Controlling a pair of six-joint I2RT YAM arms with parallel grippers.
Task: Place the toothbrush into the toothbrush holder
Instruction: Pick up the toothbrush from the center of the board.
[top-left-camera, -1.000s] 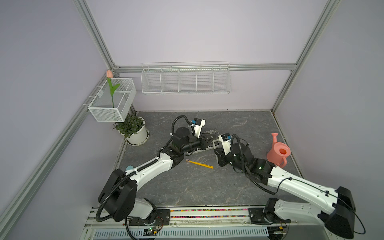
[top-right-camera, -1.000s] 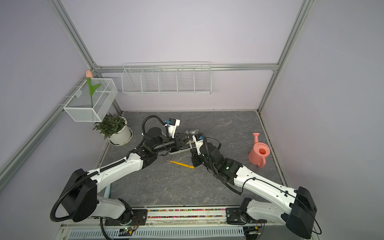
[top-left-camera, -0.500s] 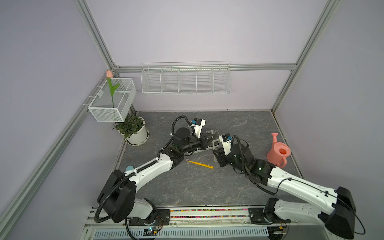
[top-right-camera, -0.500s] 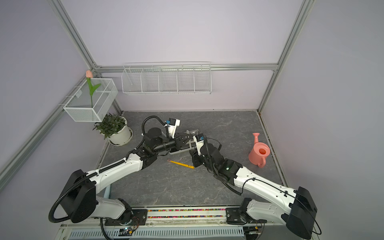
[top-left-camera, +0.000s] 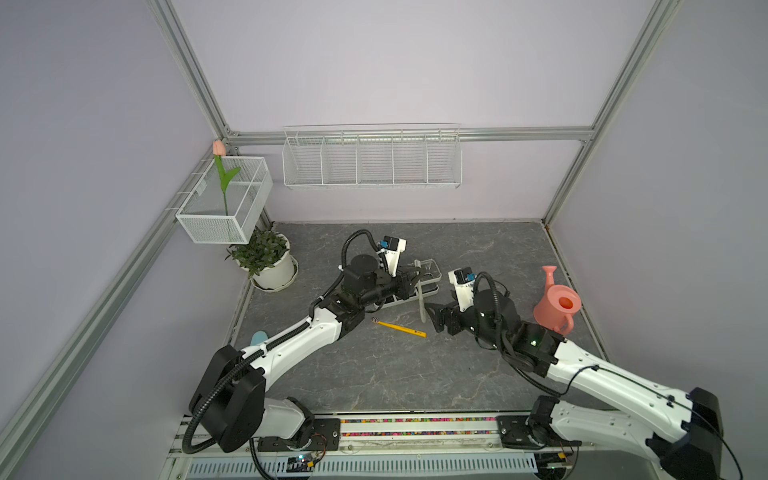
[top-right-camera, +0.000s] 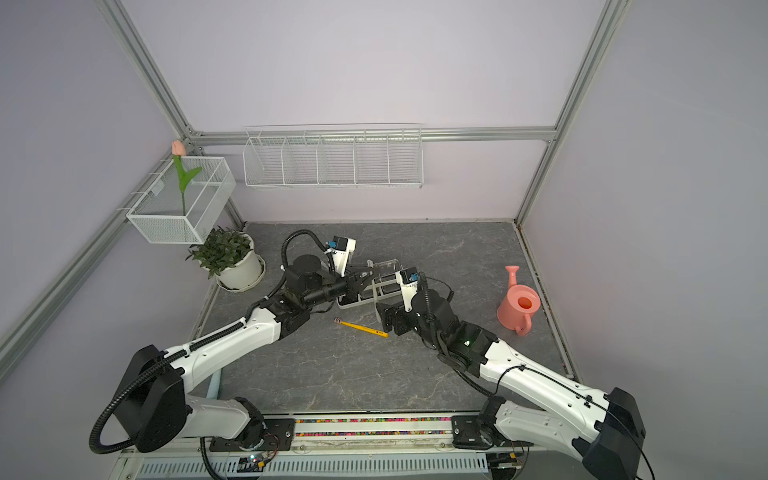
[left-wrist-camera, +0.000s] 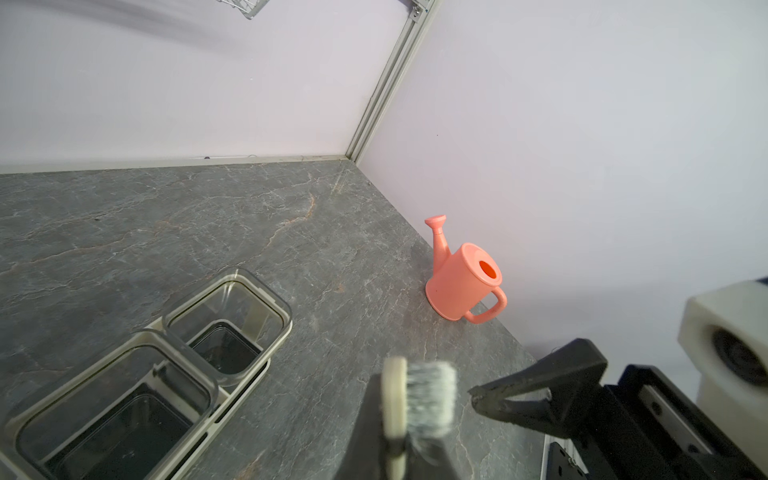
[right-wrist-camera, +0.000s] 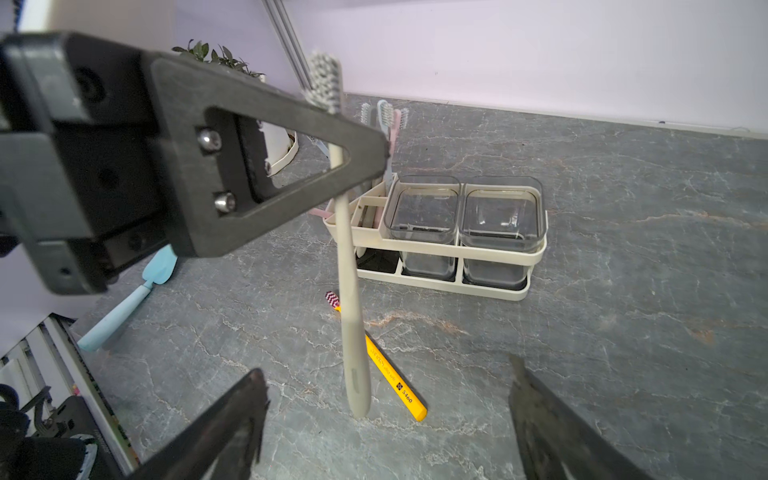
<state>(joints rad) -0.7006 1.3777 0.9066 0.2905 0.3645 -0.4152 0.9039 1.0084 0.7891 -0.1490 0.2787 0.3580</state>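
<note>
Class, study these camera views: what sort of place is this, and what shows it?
Most likely a robot test cell staged as a home corner: two robot arms on a base rail, bare walls in an aluminium frame, and props such as a toothbrush holder, watering can and potted plant.

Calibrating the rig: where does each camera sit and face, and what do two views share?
Top views: overhead at front, facing down toward back wall; left arm and right arm show.
Left wrist: on left arm, facing the watering can; left tool grips toothbrush.
Right wrist: on right arm, facing the holder; right tool open.
Shared: both wrists see toothbrush and holder.
</note>
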